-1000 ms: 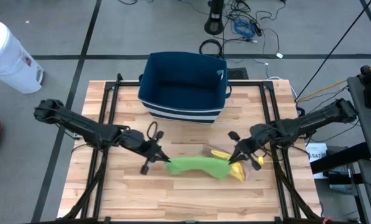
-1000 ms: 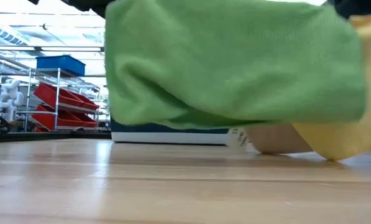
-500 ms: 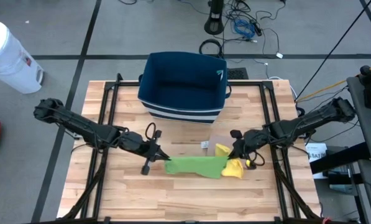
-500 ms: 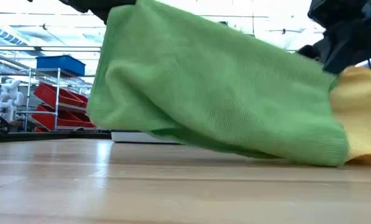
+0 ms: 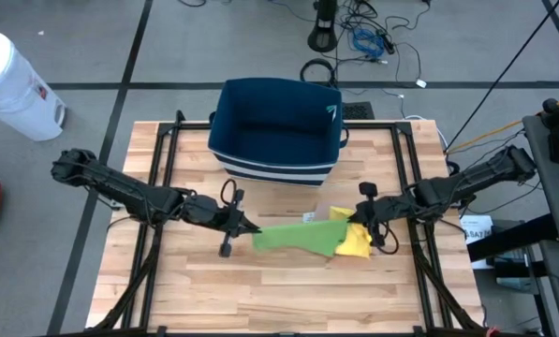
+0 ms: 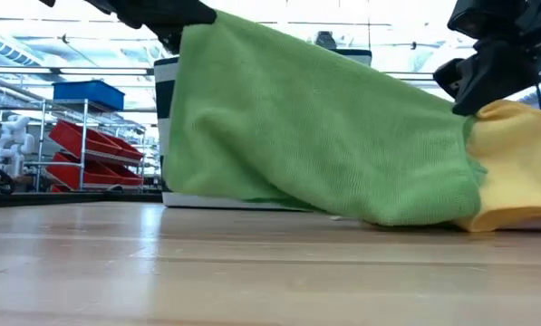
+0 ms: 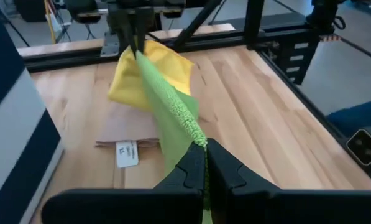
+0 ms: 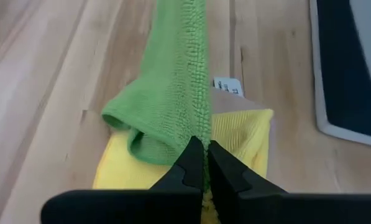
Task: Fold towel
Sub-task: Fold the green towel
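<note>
One wooden table (image 5: 288, 290), perhaps warehouse beyond.

A green towel (image 5: 298, 238), a yellow cloth (image 5: 353, 241), and a navy bin (image 5: 277, 128) with white stripes.

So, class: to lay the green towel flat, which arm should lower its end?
Probably the left: the left gripper holds the green towel raised, while the right gripper's end droops onto the yellow cloth.

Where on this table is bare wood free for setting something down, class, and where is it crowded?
Free: the near strip of the table below the green towel. Crowded: the middle, where left gripper and right gripper stretch it over the yellow cloth, before the blue bin.
</note>
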`<action>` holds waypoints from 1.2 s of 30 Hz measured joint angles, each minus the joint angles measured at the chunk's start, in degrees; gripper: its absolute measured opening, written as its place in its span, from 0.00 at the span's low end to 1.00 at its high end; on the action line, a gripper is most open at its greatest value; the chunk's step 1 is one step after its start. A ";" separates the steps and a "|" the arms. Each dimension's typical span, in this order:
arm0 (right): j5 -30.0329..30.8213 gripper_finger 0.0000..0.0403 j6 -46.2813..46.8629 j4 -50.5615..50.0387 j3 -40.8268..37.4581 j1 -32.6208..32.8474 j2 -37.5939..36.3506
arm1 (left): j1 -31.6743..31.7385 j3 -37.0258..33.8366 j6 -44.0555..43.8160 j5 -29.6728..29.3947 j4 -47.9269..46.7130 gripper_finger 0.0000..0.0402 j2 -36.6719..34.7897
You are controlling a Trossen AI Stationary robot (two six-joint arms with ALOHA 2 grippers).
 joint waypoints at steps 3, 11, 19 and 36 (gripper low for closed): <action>2.54 0.00 -0.78 -1.43 0.69 0.28 -0.27 | 0.89 0.02 1.04 0.01 2.72 0.00 0.98; 7.99 0.00 -1.55 -2.89 2.84 0.25 -2.33 | 2.26 0.00 1.08 -0.66 3.73 0.00 4.16; 7.92 0.02 -7.96 -1.84 7.51 0.25 -9.04 | 2.48 -0.01 4.86 -4.68 10.79 0.00 4.44; -0.18 0.02 -9.87 -1.84 12.25 0.25 -17.88 | 2.57 0.00 5.70 -4.08 12.50 0.00 4.44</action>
